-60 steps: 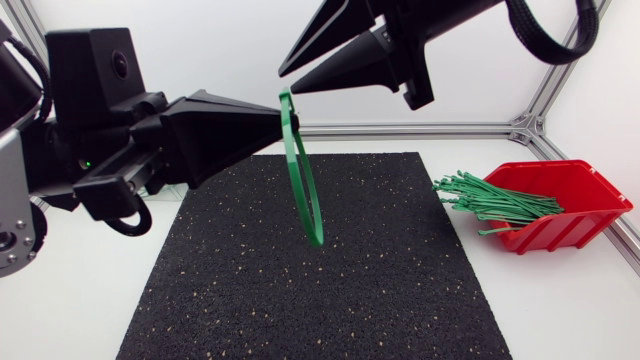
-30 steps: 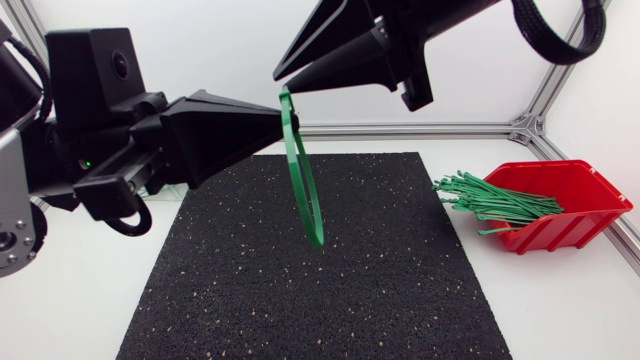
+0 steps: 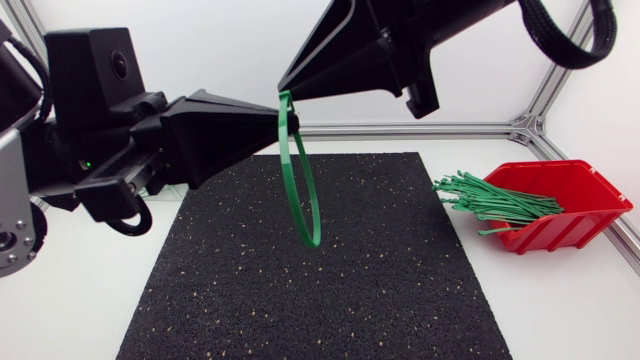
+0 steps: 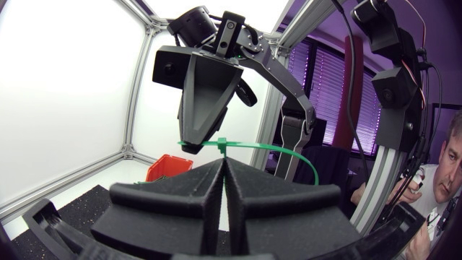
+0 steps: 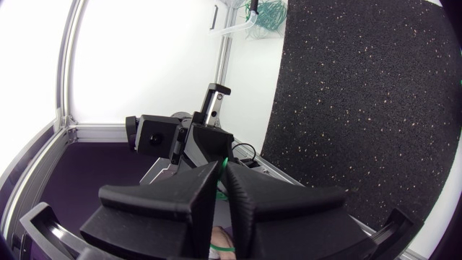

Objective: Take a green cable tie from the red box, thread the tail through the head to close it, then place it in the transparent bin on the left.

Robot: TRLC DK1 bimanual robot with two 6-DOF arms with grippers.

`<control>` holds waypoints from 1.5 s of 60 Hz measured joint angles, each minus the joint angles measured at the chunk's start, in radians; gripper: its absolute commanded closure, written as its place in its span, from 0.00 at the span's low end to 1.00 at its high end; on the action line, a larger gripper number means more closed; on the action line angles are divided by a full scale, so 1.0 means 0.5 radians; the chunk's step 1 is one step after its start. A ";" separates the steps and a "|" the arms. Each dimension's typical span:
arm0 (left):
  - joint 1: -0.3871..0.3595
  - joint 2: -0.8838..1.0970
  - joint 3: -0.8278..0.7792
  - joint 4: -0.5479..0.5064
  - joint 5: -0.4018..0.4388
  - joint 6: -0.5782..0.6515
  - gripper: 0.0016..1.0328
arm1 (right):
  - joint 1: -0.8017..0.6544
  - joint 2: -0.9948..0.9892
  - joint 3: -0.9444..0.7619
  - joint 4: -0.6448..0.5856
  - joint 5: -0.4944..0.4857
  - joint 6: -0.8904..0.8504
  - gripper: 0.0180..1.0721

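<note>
Our left jaws are pressed shut on the cable tie just under its head. Our right jaws, also closed, pinch the tail where it leaves the head. The two tips nearly meet high over the mat, and the loop hangs below them, long axis downward. The bin lies leftward, so we judge the left arm the nearer carrier.

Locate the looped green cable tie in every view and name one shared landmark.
Head view: the looped green plastic cable tie hangs over the black speckled mat.
Left wrist view: it runs just ahead of the left gripper, at.
Right wrist view: a sliver inside the right gripper.
Shared landmark: that mat.
</note>
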 measured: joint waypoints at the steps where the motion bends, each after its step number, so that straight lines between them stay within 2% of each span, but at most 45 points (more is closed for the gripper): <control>1: 0.000 0.000 0.000 0.000 0.000 -0.001 0.97 | 0.000 0.000 0.001 0.000 -0.001 0.005 0.92; 30: -0.002 -0.037 -0.024 -0.019 0.005 0.006 0.97 | -0.004 0.015 0.005 -0.021 -0.006 0.005 0.95; 50: -0.004 -0.066 -0.053 -0.118 -0.072 0.005 0.97 | -0.069 0.146 0.010 -0.005 -0.054 -0.004 0.95; 67: 0.001 -0.081 -0.053 -0.124 -0.066 0.006 0.97 | -0.051 0.127 0.010 0.009 0.002 -0.005 0.94; 69: 0.003 -0.081 -0.053 -0.124 -0.053 0.006 0.97 | -0.039 0.116 0.010 0.007 0.018 -0.011 0.91; 72: 0.010 -0.081 -0.052 -0.130 -0.038 0.006 0.97 | -0.023 0.099 0.011 0.005 0.057 -0.034 0.79; 78: 0.014 -0.081 -0.046 -0.169 -0.032 0.015 0.97 | -0.002 0.087 0.027 -0.024 0.124 -0.094 0.66; 90: 0.014 -0.080 0.021 -0.411 -0.074 0.158 0.97 | 0.011 0.076 0.030 -0.060 0.343 -0.277 0.63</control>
